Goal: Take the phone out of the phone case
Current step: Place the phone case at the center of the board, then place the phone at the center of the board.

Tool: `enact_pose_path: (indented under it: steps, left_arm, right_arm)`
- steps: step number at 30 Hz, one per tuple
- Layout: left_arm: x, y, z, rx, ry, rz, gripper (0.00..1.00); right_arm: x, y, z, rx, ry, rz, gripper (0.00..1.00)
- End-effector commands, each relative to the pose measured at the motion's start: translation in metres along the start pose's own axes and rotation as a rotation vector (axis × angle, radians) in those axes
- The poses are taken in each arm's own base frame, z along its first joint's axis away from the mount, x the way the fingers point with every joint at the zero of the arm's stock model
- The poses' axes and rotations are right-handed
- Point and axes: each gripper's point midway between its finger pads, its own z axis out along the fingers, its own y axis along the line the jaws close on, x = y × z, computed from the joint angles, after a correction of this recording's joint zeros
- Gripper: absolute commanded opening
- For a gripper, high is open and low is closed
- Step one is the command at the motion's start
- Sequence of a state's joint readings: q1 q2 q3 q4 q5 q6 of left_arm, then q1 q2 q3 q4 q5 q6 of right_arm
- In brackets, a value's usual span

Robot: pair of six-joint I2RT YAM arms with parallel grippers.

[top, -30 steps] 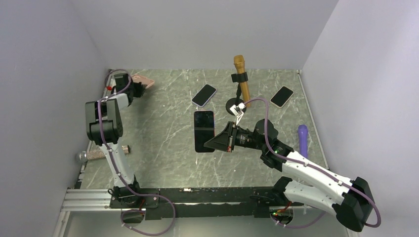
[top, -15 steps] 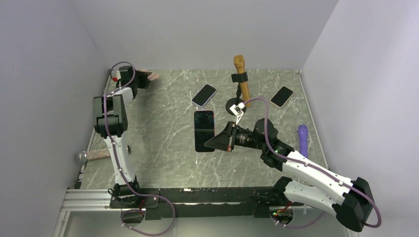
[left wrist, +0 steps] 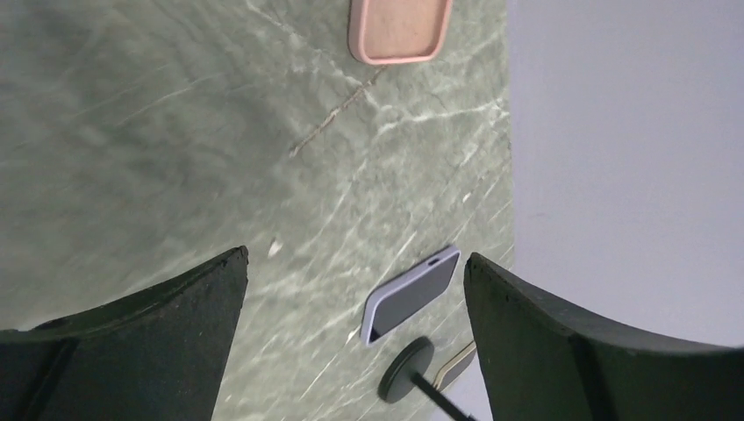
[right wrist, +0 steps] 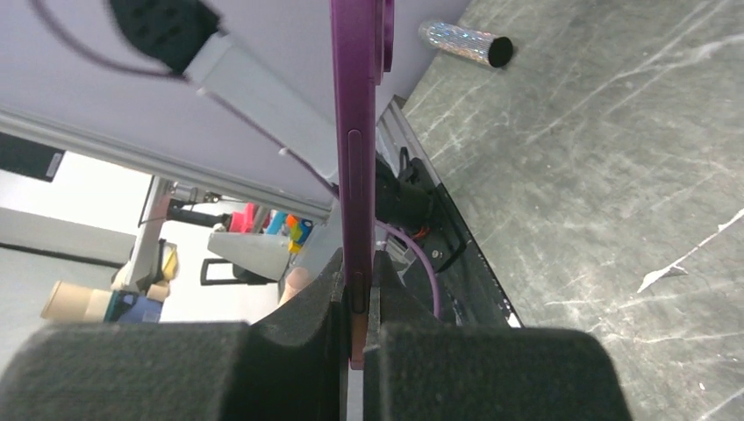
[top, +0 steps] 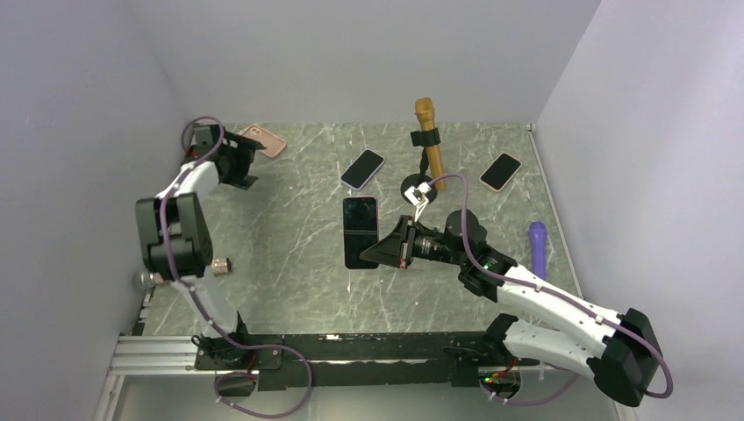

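The pink phone case (top: 264, 140) lies flat and empty on the marble table at the back left; the left wrist view shows this phone case (left wrist: 399, 29) at its top edge. My left gripper (top: 243, 167) hovers just in front of the case, open, with nothing between its fingers (left wrist: 175, 329). The purple phone (top: 361, 231), dark screen up, hangs above the middle of the table. My right gripper (top: 387, 251) is shut on its near edge. In the right wrist view the phone (right wrist: 355, 132) stands edge-on between the pads of my right gripper (right wrist: 355, 298).
A gold microphone (top: 427, 132) leans on a black stand at the back. A lavender-cased phone (top: 362, 168) and another phone (top: 500, 171) lie near it. A purple microphone (top: 537, 246) rests at the right, a glittery silver one (top: 154, 278) at the left edge.
My left gripper has opened and let go of the pink case, which now lies flat on the table. The left arm has risen a little. The right gripper still holds the phone.
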State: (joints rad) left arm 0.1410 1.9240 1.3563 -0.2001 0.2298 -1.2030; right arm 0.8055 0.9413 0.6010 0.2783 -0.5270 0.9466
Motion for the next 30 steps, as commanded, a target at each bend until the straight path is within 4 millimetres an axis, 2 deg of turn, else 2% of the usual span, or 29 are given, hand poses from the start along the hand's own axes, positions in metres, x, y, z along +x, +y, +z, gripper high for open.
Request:
enact_pose_path:
  steps: [1, 7, 9, 15, 16, 17, 21, 23, 25, 29, 30]
  left_arm:
    - [-0.017, -0.014, -0.083, 0.039, -0.098, 0.164, 0.95]
    - [-0.027, -0.038, -0.156, 0.130, -0.267, 0.427, 0.93]
    - [-0.027, -0.045, -0.176, 0.178, -0.329, 0.513, 0.92]
    - [-0.022, -0.073, -0.237, 0.307, -0.461, 0.670, 0.92]
    - [-0.022, -0.076, -0.246, 0.319, -0.480, 0.692, 0.91]
    - [-0.023, -0.079, -0.255, 0.328, -0.504, 0.706, 0.91]
    - [-0.030, -0.085, -0.290, 0.354, -0.626, 0.768, 0.91]
    - [-0.034, -0.085, -0.303, 0.351, -0.677, 0.790, 0.91]
    - [-0.040, -0.083, -0.312, 0.338, -0.722, 0.784, 0.90]
    - [-0.051, -0.076, -0.318, 0.329, -0.762, 0.754, 0.89]
    - [-0.054, -0.075, -0.317, 0.328, -0.762, 0.748, 0.88]
  right_arm:
    - [-0.011, 0.007, 0.010, -0.008, -0.043, -0.040, 0.00]
    - [0.002, -0.016, 0.037, 0.020, -0.074, 0.097, 0.00]
    - [0.008, -0.029, 0.048, 0.032, -0.105, 0.173, 0.00]
    - [0.023, -0.061, 0.097, 0.041, -0.123, 0.352, 0.00]
    - [0.028, -0.073, 0.107, 0.051, -0.135, 0.393, 0.00]
    - [0.021, -0.071, 0.113, 0.020, -0.173, 0.415, 0.00]
    - [0.022, -0.097, 0.156, 0.036, -0.218, 0.493, 0.00]
    - [0.015, -0.102, 0.178, 0.043, -0.248, 0.500, 0.00]
    - [0.013, -0.116, 0.198, 0.073, -0.270, 0.536, 0.00]
    - [0.002, -0.148, 0.228, 0.124, -0.361, 0.602, 0.02]
    - [0.005, -0.159, 0.233, 0.154, -0.367, 0.604, 0.03]
